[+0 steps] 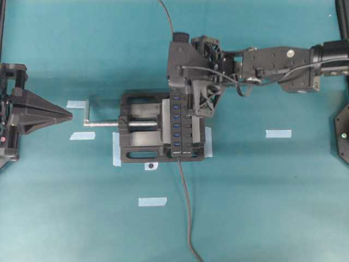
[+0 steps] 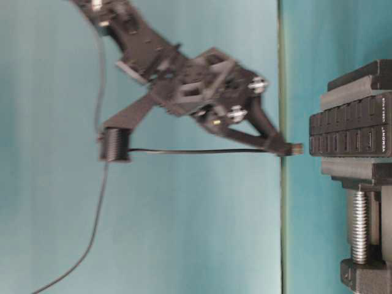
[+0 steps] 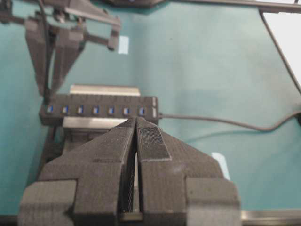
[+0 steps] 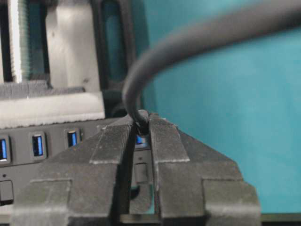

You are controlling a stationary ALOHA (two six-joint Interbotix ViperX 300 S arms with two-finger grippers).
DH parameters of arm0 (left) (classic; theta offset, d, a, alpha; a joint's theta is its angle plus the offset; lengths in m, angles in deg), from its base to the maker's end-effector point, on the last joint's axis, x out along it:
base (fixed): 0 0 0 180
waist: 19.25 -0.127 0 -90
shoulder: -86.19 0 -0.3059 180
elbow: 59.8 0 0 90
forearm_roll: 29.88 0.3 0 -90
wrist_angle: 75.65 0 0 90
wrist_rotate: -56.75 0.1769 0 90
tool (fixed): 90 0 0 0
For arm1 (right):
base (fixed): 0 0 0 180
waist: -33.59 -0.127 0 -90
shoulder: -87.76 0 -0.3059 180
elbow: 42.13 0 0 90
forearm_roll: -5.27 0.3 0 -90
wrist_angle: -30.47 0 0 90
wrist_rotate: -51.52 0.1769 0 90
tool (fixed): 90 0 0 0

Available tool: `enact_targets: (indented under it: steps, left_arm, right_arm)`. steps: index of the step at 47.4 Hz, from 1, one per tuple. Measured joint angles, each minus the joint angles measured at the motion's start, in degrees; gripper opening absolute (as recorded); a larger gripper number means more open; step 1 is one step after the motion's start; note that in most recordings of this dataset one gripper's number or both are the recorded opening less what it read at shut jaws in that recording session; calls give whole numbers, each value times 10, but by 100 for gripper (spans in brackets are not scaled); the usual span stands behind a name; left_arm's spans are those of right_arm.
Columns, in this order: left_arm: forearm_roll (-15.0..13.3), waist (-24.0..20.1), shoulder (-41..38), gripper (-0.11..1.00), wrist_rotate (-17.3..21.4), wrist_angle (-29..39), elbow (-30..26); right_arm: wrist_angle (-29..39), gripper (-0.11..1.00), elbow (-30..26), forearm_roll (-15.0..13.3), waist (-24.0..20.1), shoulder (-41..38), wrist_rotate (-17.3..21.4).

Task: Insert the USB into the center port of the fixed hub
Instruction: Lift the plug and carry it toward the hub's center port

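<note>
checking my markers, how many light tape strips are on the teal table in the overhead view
7 clear: two left of the vise, one by each of its near corners, two below, one right. More may hide under the vise.

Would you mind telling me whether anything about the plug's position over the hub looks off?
Yes: the right hand holds the USB over the end of the fixed hub, not its center port. The plug is still outside any slot.
</note>
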State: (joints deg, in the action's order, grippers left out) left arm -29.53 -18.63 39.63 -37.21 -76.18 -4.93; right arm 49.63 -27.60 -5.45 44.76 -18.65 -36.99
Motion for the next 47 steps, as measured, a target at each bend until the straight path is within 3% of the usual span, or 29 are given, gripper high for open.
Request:
enact_targets:
  steps: [47]
  left_arm:
    - [1, 0, 0, 0, -1, 1, 1]
  right_arm:
    - [53, 9, -18, 18, -31, 49, 1]
